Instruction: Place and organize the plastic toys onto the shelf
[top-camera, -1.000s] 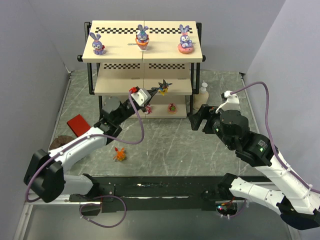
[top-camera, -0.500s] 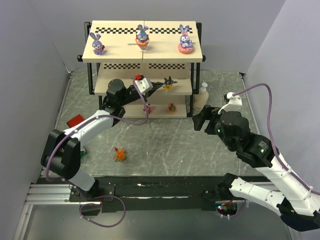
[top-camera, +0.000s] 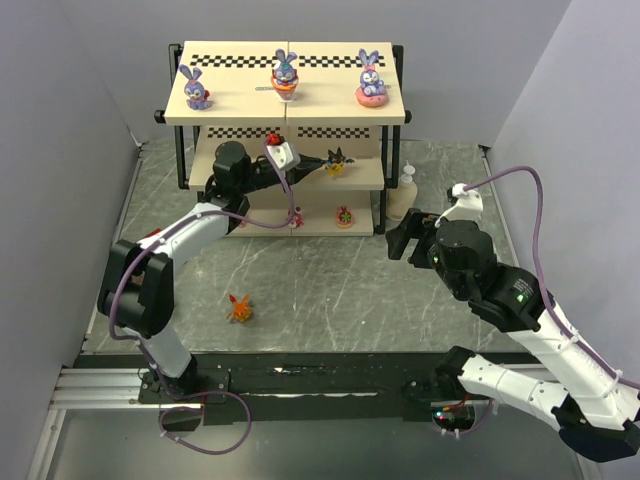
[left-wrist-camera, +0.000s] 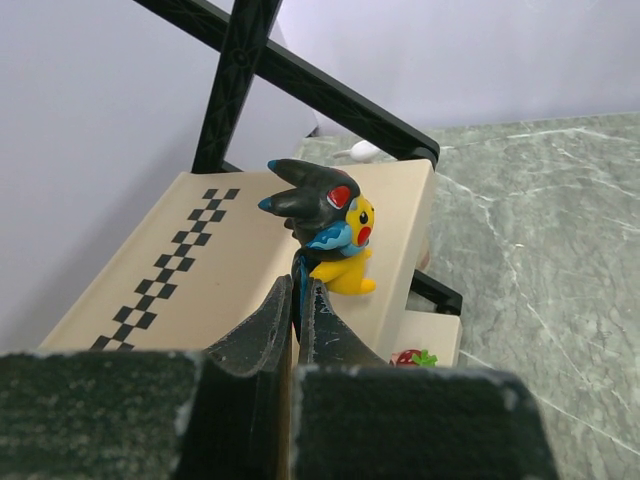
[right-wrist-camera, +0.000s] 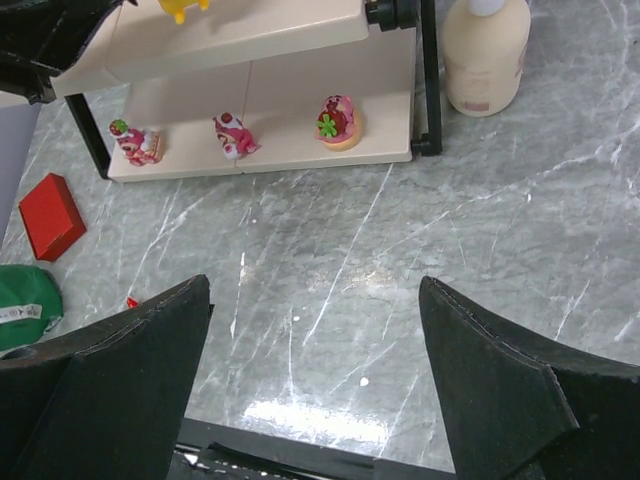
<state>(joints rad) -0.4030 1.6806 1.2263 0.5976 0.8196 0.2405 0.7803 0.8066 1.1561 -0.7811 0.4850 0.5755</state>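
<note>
**Top view.** The shelf (top-camera: 240, 105) stands at the upper centre of the frame. Three bunnies (top-camera: 196, 88) are spaced along its top board, at left, middle and right. One winged figure (top-camera: 336, 163) stands on the middle board, right of centre and close to the front edge. Two red-pink figures (top-camera: 344, 215) show on the bottom board. One orange creature (top-camera: 239, 308) lies alone on the worktop (top-camera: 340, 290), in the wide bare stretch between the shelf and the arm bases. The left end effector (top-camera: 315, 172) reaches in under the top board. The right end effector (top-camera: 403, 238) hangs at centre right, near the one pump bottle (top-camera: 407, 185).

**Left wrist view.** The end effector (left-wrist-camera: 297, 288) is drawn in to a thin slit, pinching the winged figure's dark rear. The figure stands upright by the board's right-hand edge, with bare board to its left.

**Right wrist view.** The end effector (right-wrist-camera: 312, 290) is spread wide with nothing in it. All three red-pink figures sit in a row on the bottom board, well apart from each other. One red block (right-wrist-camera: 50, 215) lies at the left edge of the frame, and the marble below the shelf is open.
</note>
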